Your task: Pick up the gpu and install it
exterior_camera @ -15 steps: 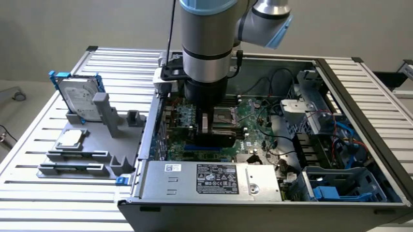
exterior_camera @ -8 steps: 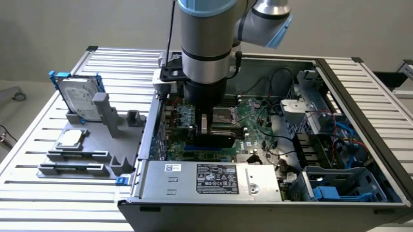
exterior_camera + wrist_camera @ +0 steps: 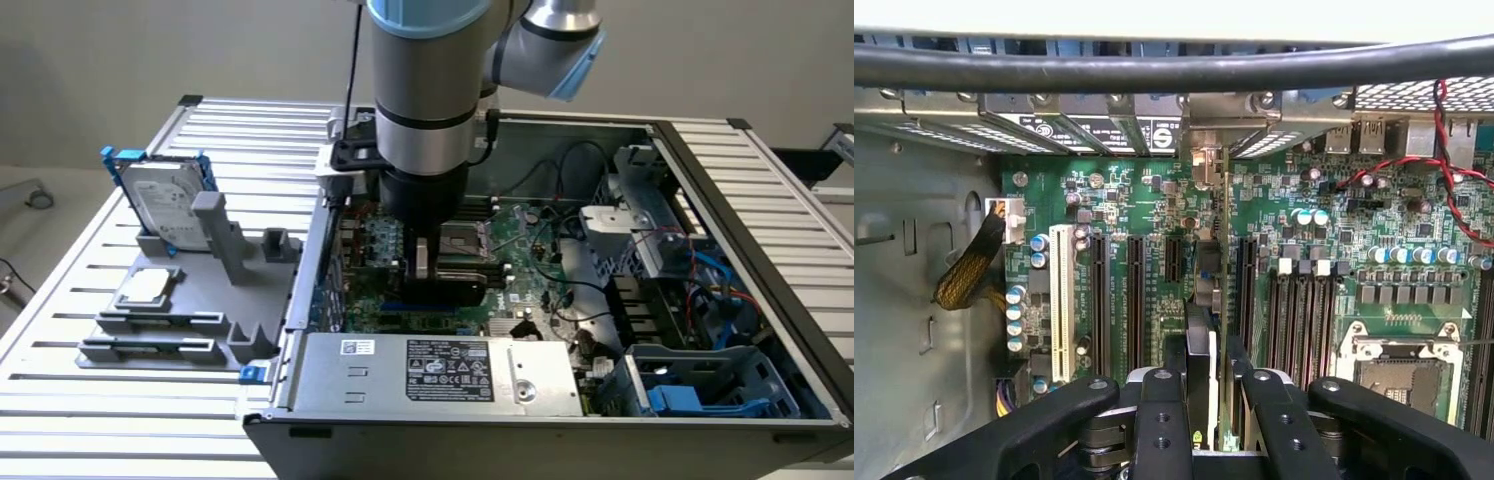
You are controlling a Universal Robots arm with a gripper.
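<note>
Gpu [image 3: 1204, 345] held edge-on inside the computer case [image 3: 747, 200].
The gripper [image 3: 1210, 420] is clamped on the gpu, which stands between its fingers [image 3: 1160, 425], edge toward the motherboard [image 3: 1324, 250] slots.

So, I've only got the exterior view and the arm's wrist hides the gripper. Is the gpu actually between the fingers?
Observer: Yes. In the wrist view the gpu stands edge-on in the gripper, with one finger on each face.
Operator: Where is it over the board?
Observer: Among the long black expansion slots, running parallel to them. I cannot tell whether it is seated.
Operator: And its far end?
Observer: It reaches the metal slot covers on the case's rear wall.
</note>
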